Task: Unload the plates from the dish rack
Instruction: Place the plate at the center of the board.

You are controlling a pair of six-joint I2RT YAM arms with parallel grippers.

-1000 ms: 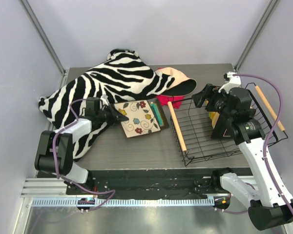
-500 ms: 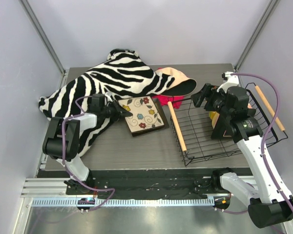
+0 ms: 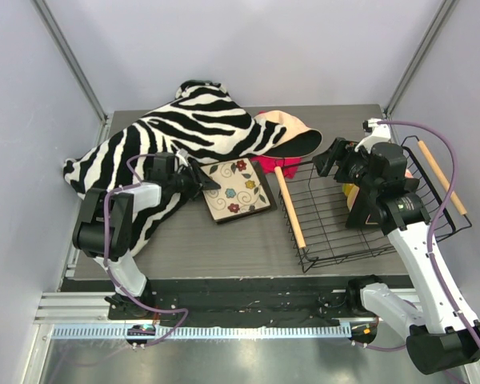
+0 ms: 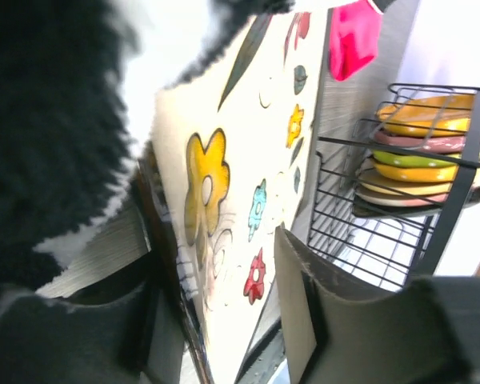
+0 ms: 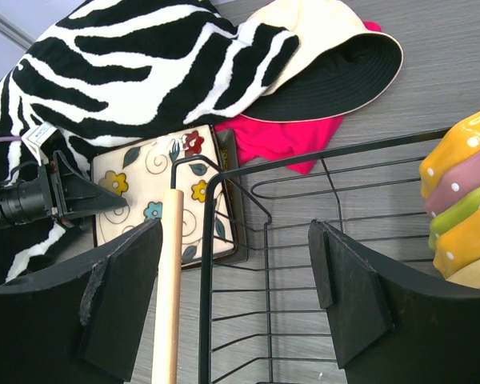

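Conceivably, the cream flowered plate [image 3: 234, 190] could be dragged if the left gripper [image 3: 203, 179], parted astride its edge, is withdrawn crookedly.

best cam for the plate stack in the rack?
Left wrist: the plate stack shows side-on through the dish rack wires, layers distinguishable. Right wrist catches only its edge at the frame border. Top external: the right arm hides nearly all.
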